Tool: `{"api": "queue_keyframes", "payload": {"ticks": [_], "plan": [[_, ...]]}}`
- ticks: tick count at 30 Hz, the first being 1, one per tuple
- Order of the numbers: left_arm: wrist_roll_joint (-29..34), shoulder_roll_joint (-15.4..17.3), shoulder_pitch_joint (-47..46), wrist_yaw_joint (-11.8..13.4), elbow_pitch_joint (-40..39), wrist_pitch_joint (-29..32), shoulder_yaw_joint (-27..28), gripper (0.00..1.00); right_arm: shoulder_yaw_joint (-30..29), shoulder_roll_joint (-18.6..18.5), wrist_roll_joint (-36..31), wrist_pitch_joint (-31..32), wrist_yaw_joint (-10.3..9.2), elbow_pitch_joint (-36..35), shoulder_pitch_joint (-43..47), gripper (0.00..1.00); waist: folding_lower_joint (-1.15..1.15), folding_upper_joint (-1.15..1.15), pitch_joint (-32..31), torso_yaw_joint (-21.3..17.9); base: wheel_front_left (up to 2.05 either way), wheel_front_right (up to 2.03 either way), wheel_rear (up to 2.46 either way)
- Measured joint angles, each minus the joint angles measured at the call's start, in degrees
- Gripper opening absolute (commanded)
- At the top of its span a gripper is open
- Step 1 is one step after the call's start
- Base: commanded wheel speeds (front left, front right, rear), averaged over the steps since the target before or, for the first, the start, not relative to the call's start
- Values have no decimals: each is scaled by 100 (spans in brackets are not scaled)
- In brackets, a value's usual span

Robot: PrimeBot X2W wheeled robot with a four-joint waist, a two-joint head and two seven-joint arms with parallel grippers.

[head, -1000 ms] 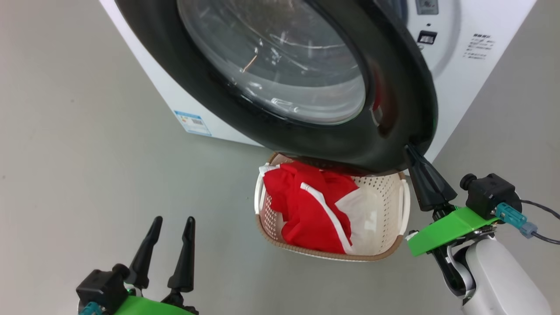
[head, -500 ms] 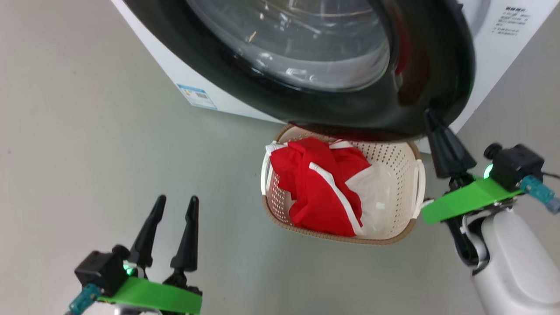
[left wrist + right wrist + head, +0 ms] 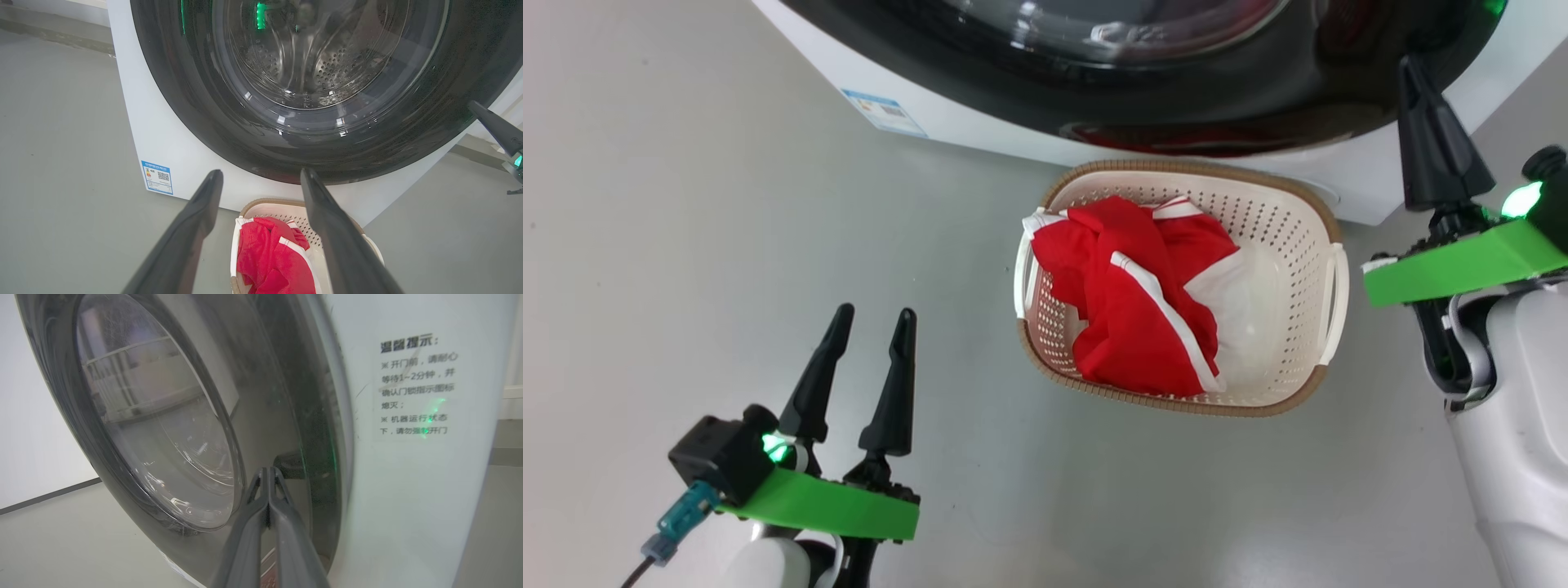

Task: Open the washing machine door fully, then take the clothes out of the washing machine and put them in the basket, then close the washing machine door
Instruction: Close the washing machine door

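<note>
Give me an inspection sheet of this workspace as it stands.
Surface: smooth grey floor.
Job's things: washing machine door lies against the washing machine front, latching cannot be told; the clothes, red and white, lie bunched in the basket on the floor before the machine.
Clutter: nothing seen.
Pincers: left pincer open, empty, over the floor left of the basket; right pincer shut, tips at the door's black rim.
Cables: a cable with teal plug at the left wrist.
Surroundings: white wall with dark skirting; blue label and notice sticker on the machine.
</note>
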Motion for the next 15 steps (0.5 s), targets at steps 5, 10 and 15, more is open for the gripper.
{"api": "queue_keyframes", "payload": {"ticks": [5, 10, 15], "plan": [[-1, -12, -83, 0, -11, 0, -11, 100, -80, 26, -9, -7, 24, -69, -84, 0, 0, 0, 174, 17, 0, 0, 0], [-2, -22, -85, 0, -8, 0, -10, 100, -80, 44, -34, -4, 24, -64, -89, 0, 0, 0, 183, 2, 0, 0, 0], [3, -22, -85, 0, 13, 0, 8, 100, 18, 15, -44, -5, 18, -45, -85, 0, 0, 0, 76, -24, 0, 0, 0]]}}
